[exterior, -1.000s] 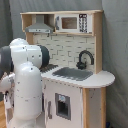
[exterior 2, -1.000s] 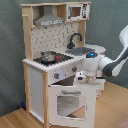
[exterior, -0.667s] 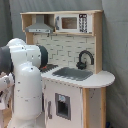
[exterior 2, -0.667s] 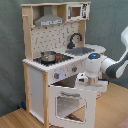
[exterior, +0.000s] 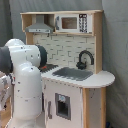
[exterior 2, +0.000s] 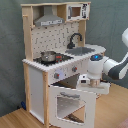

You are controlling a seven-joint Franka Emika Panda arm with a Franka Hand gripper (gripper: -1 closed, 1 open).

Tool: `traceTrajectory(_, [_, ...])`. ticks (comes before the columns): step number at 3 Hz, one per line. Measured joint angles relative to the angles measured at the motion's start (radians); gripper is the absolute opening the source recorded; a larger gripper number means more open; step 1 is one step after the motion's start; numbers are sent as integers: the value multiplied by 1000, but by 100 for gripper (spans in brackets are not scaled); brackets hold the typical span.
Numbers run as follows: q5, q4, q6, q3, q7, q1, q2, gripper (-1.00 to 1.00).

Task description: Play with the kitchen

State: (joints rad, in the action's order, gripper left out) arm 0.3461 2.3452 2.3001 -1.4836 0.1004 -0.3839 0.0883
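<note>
The kitchen (exterior: pixel 75 50) (exterior 2: pixel 50 40) is a white and light-wood toy unit with a grey hood (exterior 2: pixel 49 20), a small microwave (exterior: pixel 70 22), a black faucet (exterior: pixel 85 57) and a sink (exterior: pixel 72 73). A pot (exterior 2: pixel 48 56) stands on the stovetop. In the second exterior view the windowed oven door (exterior 2: pixel 72 102) hangs tilted open, and my gripper (exterior 2: pixel 94 82) sits right at its upper right edge. In the first exterior view my white arm (exterior: pixel 22 75) covers the stove side and the gripper shows partly at the left edge.
A grey curtain (exterior 2: pixel 12 55) hangs behind the kitchen. The floor (exterior 2: pixel 112 110) is light wood. The rounded counter end (exterior: pixel 102 79) juts out past the sink side.
My arm has shifted slightly in the first exterior view. The oven door stands open throughout, with the gripper staying at its upper edge.
</note>
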Motion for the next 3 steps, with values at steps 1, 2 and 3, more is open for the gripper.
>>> traceTrajectory(1, [0, 0, -6, -1, -25, 0, 0, 100])
traceTrajectory(2, [0, -3, -60, 0, -109, -2, -27, 100])
traceTrajectory(3, [0, -58, -130, 0, -142, -6, -73, 100])
